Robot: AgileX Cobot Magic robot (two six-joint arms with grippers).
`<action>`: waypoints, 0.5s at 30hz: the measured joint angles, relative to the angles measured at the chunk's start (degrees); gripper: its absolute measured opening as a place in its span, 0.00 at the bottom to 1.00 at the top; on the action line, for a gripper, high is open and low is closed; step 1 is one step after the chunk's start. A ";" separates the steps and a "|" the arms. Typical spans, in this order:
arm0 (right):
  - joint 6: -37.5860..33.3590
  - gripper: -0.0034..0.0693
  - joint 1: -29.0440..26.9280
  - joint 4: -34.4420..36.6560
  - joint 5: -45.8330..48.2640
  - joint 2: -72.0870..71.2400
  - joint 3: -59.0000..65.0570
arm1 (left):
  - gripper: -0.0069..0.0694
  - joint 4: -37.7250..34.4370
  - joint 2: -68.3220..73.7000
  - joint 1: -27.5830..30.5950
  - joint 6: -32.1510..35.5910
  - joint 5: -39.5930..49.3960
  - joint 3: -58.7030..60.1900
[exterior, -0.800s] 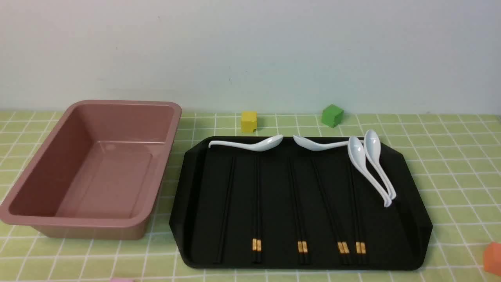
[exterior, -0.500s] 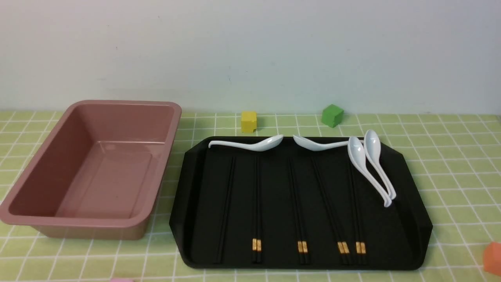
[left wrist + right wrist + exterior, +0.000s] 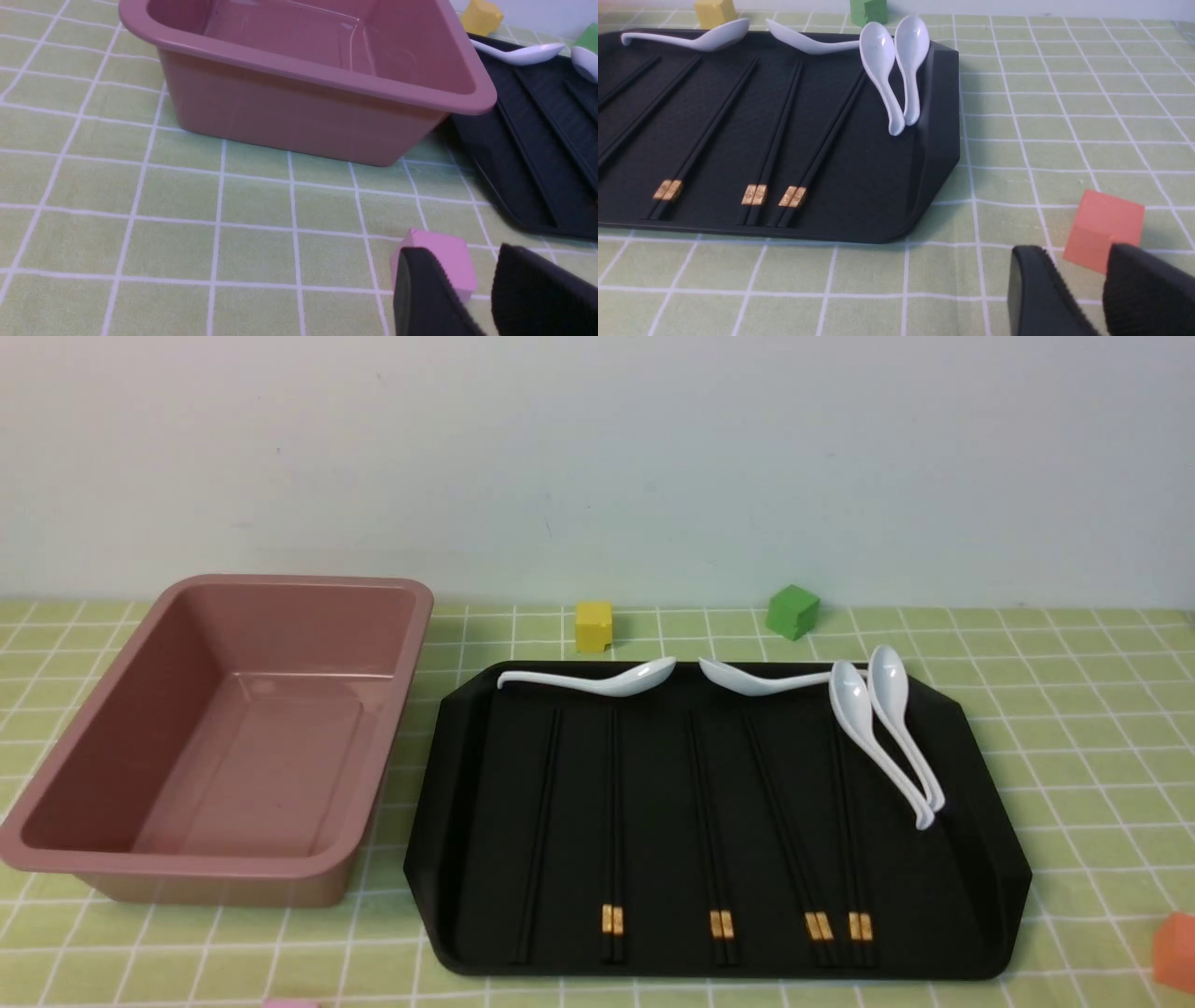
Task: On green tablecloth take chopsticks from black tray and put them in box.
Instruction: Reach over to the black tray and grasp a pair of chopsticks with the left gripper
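The plain black chopsticks (image 3: 540, 831) lie lengthwise at the left end of the black tray (image 3: 980, 840), which rests on the green tablecloth (image 3: 1102, 728). In the right wrist view they show as a thin pair (image 3: 626, 83) at the left edge of the view. The dusty-pink box (image 3: 308, 625) stands empty to the tray's left. Neither arm shows in the front view. My left gripper (image 3: 460, 261) is open low over the cloth, in front of the box (image 3: 289, 116). My right gripper (image 3: 1073, 254) is open near the tray's right front corner.
Several gold-banded black chopstick pairs (image 3: 719, 840) and several white spoons (image 3: 887, 737) share the tray. A yellow cube (image 3: 594, 625) and a green cube (image 3: 793, 611) sit behind it. A pink cube (image 3: 444, 254) lies just beyond my left fingers, an orange cube (image 3: 1104, 226) beyond my right.
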 joint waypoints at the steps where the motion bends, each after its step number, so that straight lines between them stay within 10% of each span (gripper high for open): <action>1: 0.00 0.38 0.00 0.00 0.00 0.00 0.00 | 0.40 0.07 0.00 0.00 0.00 0.00 0.00; 15: 0.00 0.38 0.00 0.00 0.00 0.00 0.00 | 0.40 -0.60 0.00 0.00 -0.15 -0.18 0.00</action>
